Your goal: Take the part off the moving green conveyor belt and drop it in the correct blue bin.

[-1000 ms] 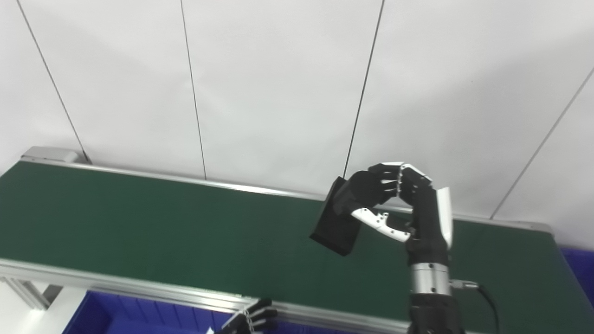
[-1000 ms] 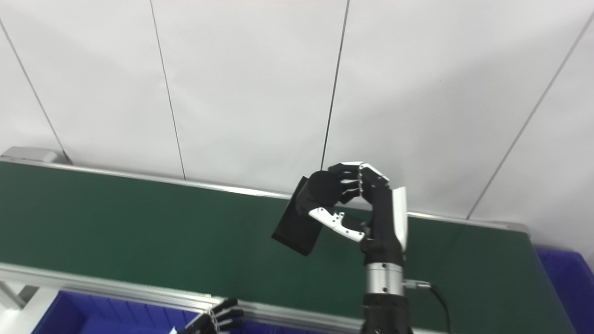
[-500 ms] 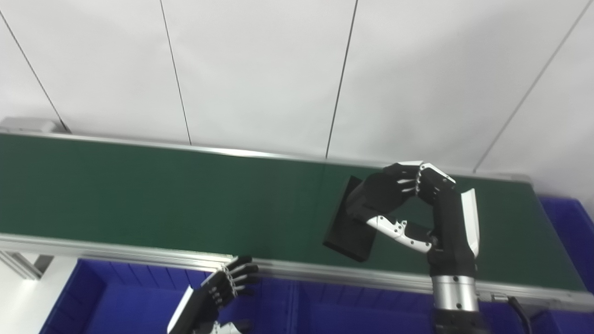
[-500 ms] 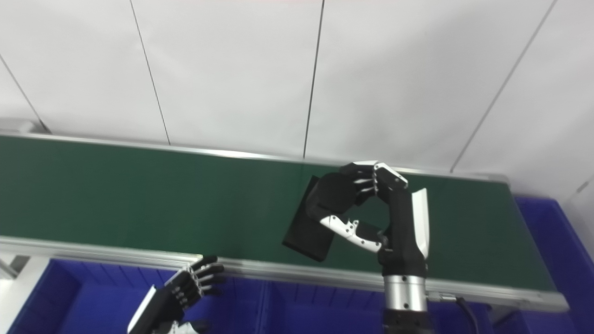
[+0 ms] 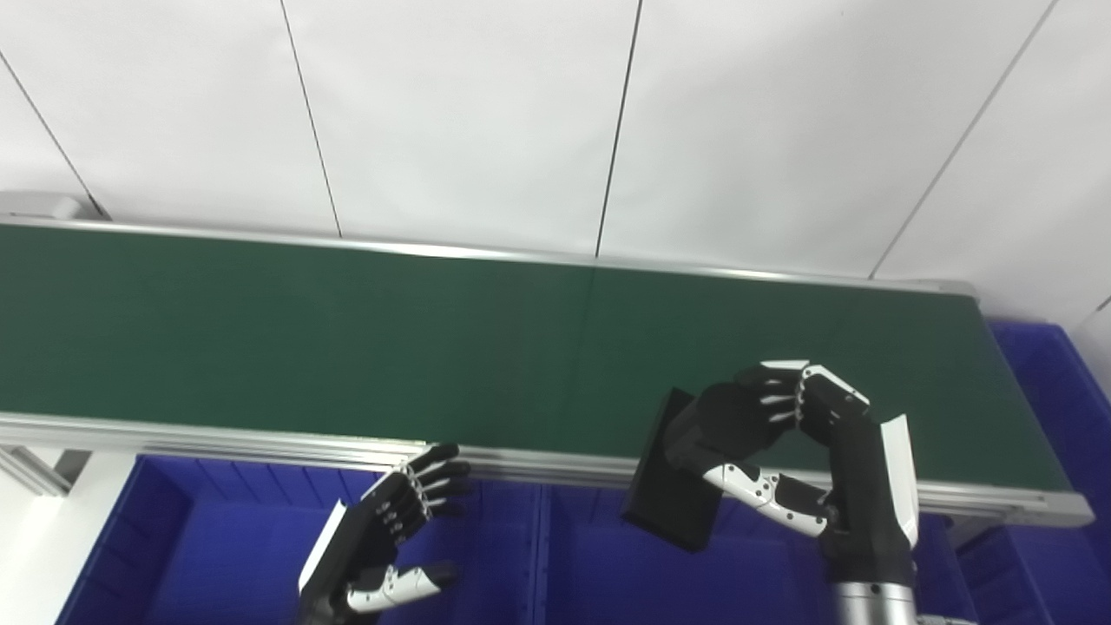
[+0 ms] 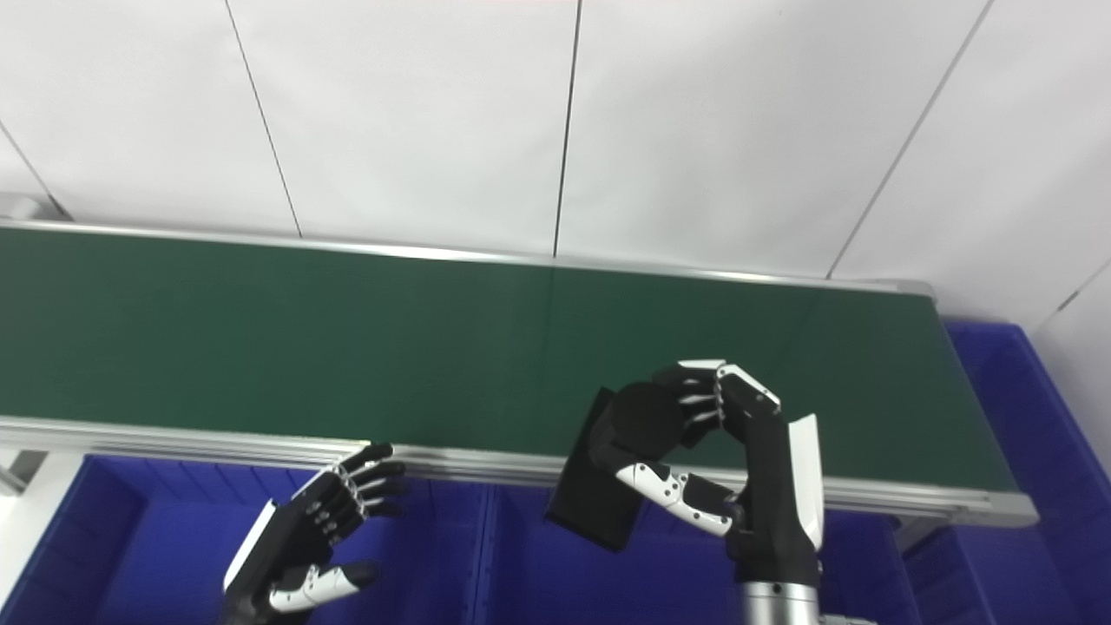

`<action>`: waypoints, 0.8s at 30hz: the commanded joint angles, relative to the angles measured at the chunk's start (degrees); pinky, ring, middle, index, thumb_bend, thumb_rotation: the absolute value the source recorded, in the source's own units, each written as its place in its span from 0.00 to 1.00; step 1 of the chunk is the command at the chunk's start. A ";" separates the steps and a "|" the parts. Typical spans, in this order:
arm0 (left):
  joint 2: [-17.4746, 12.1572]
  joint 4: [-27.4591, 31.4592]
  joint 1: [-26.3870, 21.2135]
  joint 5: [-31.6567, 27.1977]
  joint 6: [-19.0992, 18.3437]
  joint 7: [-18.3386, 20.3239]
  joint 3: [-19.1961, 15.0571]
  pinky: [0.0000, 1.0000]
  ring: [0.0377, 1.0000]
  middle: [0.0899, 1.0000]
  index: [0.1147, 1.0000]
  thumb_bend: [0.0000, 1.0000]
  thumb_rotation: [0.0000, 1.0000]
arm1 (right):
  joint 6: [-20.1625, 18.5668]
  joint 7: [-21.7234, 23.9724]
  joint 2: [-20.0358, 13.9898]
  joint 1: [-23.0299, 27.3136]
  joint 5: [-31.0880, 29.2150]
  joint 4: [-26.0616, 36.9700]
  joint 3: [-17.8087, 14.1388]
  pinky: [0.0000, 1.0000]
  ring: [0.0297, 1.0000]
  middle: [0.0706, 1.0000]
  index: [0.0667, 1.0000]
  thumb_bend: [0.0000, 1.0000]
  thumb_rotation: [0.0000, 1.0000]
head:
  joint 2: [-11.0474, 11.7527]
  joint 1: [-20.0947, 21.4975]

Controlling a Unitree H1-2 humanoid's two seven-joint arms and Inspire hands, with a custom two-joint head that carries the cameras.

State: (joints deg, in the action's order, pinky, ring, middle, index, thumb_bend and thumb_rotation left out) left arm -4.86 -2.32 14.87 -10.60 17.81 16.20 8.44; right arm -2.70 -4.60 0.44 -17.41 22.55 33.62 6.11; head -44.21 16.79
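Lowered from belt, part [image 5: 673, 495] (long axis steeply tilted) in right hand [image 5: 781, 443].

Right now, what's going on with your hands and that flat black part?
Right hand shut on flat black rectangular part, over the blue bin. Left hand open, empty. Nothing in the way.

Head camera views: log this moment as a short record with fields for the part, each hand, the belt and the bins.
part: flat black slab, tilted, held in the air over the belt's near rail and the bin below
right hand: shut on the part, fingers over its upper end
left hand: open, holding nothing, over the left bin
belt: green conveyor, nothing lying on it
bins: blue bins below the near rail, with a divider between two; another blue bin past the belt's right end
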 commanded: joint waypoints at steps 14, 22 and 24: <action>-1.16 4.19 -0.40 -2.98 -2.25 1.04 -0.81 0.64 0.71 0.75 0.79 0.96 0.36 | 2.99 -1.12 1.84 -1.82 -2.15 -12.58 0.48 0.35 0.42 0.47 0.49 0.50 0.00 | -2.26 1.12; -1.91 4.71 -0.66 -3.99 -3.48 1.45 -1.40 0.65 0.72 0.75 0.80 0.96 0.36 | 3.25 -1.56 1.32 2.14 0.81 -21.19 2.15 0.32 0.41 0.47 0.50 0.50 0.00 | -3.07 2.17; -2.03 4.74 -0.73 -4.17 -3.76 1.41 -1.69 0.65 0.71 0.75 0.79 0.97 0.37 | 2.51 -1.24 1.48 3.11 1.65 -22.12 2.93 0.32 0.42 0.47 0.50 0.50 0.00 | -3.16 2.40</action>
State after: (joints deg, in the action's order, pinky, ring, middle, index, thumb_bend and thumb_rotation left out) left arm -6.51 0.26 14.83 -14.01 13.78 16.95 7.07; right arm -1.35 -5.44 1.59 -15.44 23.42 10.41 8.20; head -47.29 19.25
